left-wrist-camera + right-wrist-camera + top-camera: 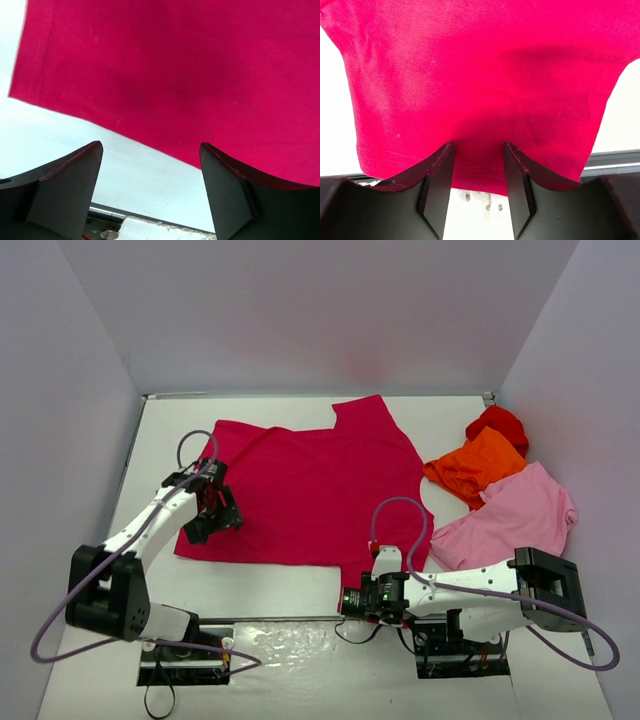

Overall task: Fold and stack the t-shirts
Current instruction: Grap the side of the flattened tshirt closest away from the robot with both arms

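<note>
The crimson-magenta t-shirt [310,490] lies spread flat on the middle of the white table. My left gripper [215,523] is open at the shirt's near left edge. In the left wrist view the open gripper [150,170] hovers over bare table, with the shirt's edge [165,75] just beyond the tips. My right gripper [347,599] is at the near edge of the table by a sleeve. In the right wrist view the gripper [479,165] is narrowly open, and the sleeve's stitched hem [477,172] lies between its jaws.
At the right side lie three more shirts in a loose pile: a light pink one [515,520], an orange one [475,468] and a red one [498,425]. Grey walls enclose the table on three sides. A metal strip [270,619] runs along the near edge.
</note>
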Controlling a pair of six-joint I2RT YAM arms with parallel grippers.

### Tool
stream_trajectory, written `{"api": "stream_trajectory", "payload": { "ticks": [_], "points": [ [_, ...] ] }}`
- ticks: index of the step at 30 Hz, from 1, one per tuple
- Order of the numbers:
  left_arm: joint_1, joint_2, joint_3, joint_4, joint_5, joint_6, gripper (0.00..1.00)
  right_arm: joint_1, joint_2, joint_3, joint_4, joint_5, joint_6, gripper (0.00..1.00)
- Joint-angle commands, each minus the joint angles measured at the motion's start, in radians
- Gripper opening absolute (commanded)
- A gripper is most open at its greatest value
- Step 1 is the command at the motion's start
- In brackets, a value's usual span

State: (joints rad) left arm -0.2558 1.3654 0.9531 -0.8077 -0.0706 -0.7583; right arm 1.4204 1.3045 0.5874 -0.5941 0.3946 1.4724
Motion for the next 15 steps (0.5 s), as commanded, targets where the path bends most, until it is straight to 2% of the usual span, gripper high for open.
{"api": "stream_trajectory", "payload": {
  "ticks": [1,7,15],
  "points": [
    [0.000,0.093,0.023,0.068,0.009,0.020,0.75,-0.001,0.019,0.001,-0.018,-0.016,-0.001,0.41],
    [0.000,0.181,-0.014,0.137,0.026,0.021,0.74,-0.004,-0.004,-0.013,-0.017,-0.021,0.009,0.41],
    [-0.003,0.227,-0.045,0.147,0.056,0.026,0.74,-0.004,-0.012,-0.014,-0.019,-0.032,0.016,0.41]
  ]
}}
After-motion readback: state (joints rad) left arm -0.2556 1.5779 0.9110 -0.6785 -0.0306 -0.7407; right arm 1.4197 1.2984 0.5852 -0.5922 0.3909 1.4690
